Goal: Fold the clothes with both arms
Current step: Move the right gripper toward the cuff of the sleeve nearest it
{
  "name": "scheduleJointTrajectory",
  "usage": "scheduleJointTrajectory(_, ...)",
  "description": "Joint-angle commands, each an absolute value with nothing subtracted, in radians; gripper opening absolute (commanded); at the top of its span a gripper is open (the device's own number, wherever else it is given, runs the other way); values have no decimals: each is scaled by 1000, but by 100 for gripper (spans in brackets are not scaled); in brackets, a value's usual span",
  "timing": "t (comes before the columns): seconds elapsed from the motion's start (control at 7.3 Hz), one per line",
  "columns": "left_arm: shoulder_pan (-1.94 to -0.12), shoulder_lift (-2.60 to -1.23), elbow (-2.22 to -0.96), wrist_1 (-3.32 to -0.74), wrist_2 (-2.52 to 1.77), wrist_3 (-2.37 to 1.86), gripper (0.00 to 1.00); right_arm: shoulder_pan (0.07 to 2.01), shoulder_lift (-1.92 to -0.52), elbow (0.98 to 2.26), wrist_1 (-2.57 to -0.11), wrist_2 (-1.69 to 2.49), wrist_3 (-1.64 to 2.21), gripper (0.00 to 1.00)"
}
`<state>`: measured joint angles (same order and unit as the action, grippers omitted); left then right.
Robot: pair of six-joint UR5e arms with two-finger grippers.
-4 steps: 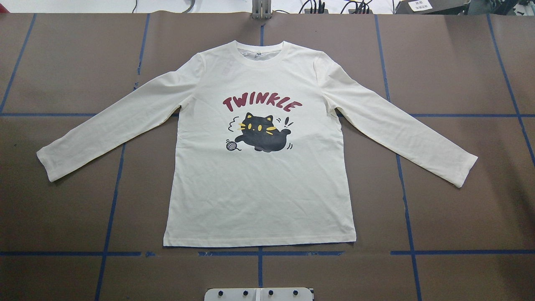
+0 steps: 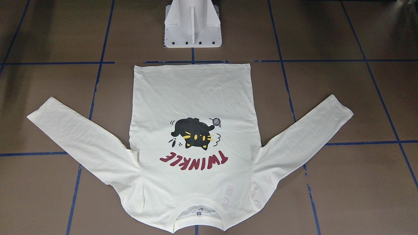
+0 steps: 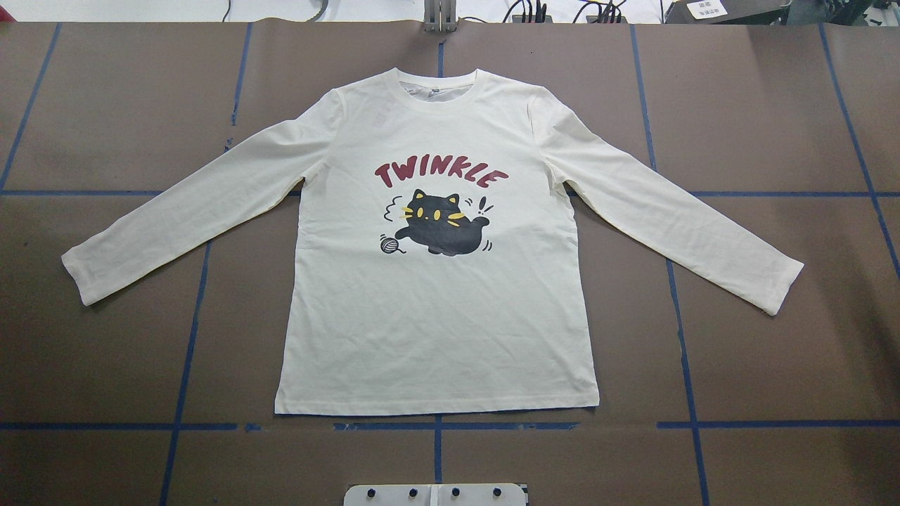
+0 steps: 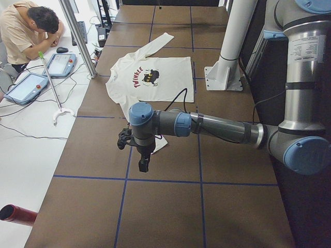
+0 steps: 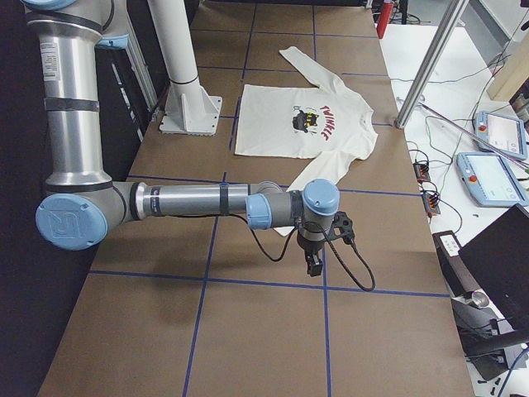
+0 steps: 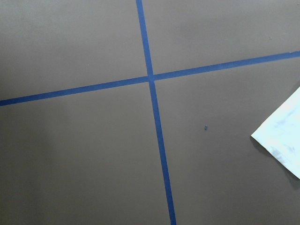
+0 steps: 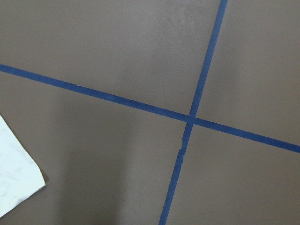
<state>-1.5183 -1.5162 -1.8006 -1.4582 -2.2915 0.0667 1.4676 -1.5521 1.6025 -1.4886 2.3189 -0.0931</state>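
The cream-white T-shirt point(image 3: 436, 316) lies flat and face up on the brown table, both long sleeves spread out to the sides, with the black cat print point(image 3: 439, 223) and dark red "TWINKLE" point(image 3: 441, 176) showing. In the front-facing view the shirt point(image 2: 192, 91) lies with its hem toward the base. My left gripper point(image 4: 143, 165) hangs over the table just past the left sleeve's cuff point(image 6: 281, 140). My right gripper point(image 5: 315, 266) hangs just beyond the right cuff point(image 7: 14, 183). Both show only in the side views, so I cannot tell whether they are open or shut.
Blue tape lines point(image 3: 436, 425) grid the brown table. The white pedestal base point(image 2: 192, 24) stands behind the shirt's hem. A seated person point(image 4: 26, 26) and teach pendants point(image 4: 26, 88) point(image 5: 488, 178) are beyond the table's far edge.
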Motion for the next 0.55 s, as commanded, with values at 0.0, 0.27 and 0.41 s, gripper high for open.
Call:
scheduleJointTrajectory(0.0,-1517,-1528,-1810,-1504,-2295,66,100,1459,-1552,1603,-1485,2321,-92,100)
scheduleJointTrajectory(0.27,-1519,-1509,-1816,-1542,-2296,71,100,1451,-1552,1605,-1485,2329,-91,100)
scheduleJointTrajectory(0.41,-1517,-1511,-1816,-1549,-2296,66,100,1448,-1554,1606,-1485,2348,-91,100)
